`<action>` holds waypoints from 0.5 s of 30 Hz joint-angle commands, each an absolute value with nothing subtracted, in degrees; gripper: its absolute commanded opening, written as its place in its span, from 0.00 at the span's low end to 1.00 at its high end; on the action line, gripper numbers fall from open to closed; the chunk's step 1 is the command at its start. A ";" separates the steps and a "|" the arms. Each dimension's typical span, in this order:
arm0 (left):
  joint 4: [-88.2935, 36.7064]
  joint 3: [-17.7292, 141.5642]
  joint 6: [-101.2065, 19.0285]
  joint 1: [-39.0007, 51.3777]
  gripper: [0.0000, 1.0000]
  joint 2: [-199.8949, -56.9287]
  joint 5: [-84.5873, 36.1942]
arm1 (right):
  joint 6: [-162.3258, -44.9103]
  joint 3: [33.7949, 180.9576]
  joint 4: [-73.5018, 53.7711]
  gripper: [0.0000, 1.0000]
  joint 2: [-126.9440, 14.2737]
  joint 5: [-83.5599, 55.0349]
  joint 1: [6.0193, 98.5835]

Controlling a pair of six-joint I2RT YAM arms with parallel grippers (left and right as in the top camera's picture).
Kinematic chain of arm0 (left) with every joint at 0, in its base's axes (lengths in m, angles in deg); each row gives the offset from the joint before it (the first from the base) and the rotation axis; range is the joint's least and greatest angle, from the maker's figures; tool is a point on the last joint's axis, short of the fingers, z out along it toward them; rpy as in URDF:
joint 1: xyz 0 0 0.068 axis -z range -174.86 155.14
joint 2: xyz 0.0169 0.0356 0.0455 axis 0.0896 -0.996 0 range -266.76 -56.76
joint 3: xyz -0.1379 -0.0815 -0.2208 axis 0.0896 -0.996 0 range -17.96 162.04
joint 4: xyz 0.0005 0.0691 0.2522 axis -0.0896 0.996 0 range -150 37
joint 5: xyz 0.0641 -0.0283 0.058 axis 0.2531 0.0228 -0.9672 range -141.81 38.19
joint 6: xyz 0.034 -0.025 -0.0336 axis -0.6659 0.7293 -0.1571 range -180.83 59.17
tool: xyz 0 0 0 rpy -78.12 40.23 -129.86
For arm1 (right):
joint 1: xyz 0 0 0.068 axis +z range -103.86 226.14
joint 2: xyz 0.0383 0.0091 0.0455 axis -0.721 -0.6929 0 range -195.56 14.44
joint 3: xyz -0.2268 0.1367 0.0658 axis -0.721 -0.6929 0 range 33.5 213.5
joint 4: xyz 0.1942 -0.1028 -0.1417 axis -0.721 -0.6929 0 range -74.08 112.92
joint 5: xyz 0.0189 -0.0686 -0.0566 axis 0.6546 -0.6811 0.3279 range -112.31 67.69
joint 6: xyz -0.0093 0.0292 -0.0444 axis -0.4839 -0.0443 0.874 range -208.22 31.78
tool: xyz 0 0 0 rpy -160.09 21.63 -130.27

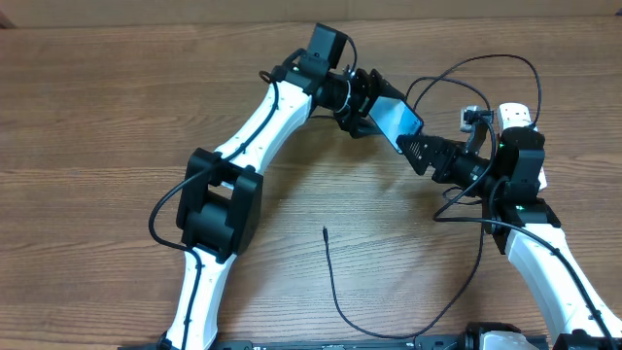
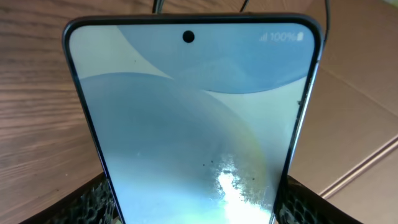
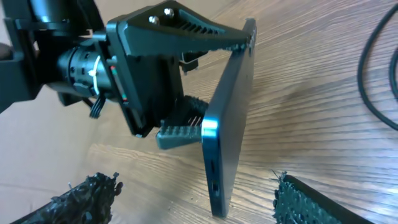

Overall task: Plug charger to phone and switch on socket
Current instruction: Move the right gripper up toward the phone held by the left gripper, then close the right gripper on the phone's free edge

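Observation:
My left gripper is shut on the phone and holds it tilted above the table, far centre. The left wrist view is filled by its lit blue-white screen between the fingers. My right gripper is open and empty, with its fingers on either side of the phone's free end, where the front camera is, not touching. The charger cable's connector tip lies loose on the table at the centre. The white socket is mostly hidden behind the right arm.
The black charger cable runs from its tip toward the front edge, then loops up the right side and arcs behind the right arm. A stretch of cable lies at the right in the right wrist view. The table is brown wood.

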State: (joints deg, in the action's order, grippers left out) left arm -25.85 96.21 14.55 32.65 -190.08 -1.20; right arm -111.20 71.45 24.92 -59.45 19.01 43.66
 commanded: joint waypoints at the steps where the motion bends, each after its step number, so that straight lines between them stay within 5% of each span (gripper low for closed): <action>1: -27.23 98.09 17.06 34.33 0.04 -190.37 -0.92 | -110.48 72.90 25.42 0.82 -59.62 16.57 43.94; 15: -30.29 98.09 19.14 37.48 0.04 -190.37 -0.77 | -110.46 72.88 25.38 0.70 -59.65 13.27 43.94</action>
